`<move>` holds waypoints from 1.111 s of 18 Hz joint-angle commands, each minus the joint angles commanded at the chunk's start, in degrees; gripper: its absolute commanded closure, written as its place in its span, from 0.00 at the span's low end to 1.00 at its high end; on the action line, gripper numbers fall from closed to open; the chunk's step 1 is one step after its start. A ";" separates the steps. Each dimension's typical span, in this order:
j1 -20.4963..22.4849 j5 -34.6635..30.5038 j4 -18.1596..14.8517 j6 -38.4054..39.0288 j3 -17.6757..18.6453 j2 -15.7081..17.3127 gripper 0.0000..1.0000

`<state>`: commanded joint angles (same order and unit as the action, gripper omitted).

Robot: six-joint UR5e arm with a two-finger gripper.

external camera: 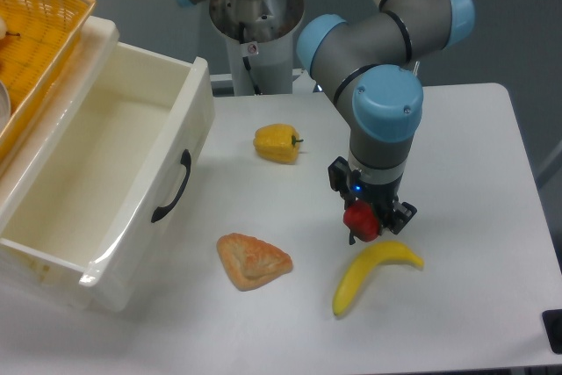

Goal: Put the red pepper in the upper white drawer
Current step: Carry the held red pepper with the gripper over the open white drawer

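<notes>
The robot arm [378, 50] bends down over the white table [474, 147], and its gripper [367, 221] points straight down at the table top. The red pepper [361, 220] sits between the gripper's two fingers. The fingers are closed in on both sides of the pepper, so the gripper has hold of it. I cannot tell if the pepper is touching the table or is lifted a little off it. A small blue light glows on the gripper just above the pepper. A yellow banana [373, 271] lies on the table, in the picture just below the pepper, with one end close to the gripper. A yellow pepper [277, 143] lies farther up the table, to the left of the arm. A brown, three-cornered pastry [253, 261] lies near the front of the table, to the left of the banana. The big white drawer [132, 173] is on the left side, well apart from the red pepper. It is pulled open, and it has a black curved handle [171, 187] on its front. A yellow basket [39, 32] is at the top left, behind the drawer.
</notes>
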<state>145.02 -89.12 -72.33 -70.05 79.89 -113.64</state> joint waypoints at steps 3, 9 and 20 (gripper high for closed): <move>0.00 0.00 -0.09 0.26 0.09 0.26 0.63; -0.26 3.25 -2.37 4.91 0.44 4.30 0.63; -6.93 13.97 -5.80 18.01 1.23 12.65 0.63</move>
<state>138.08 -75.16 -78.13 -52.04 81.12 -100.99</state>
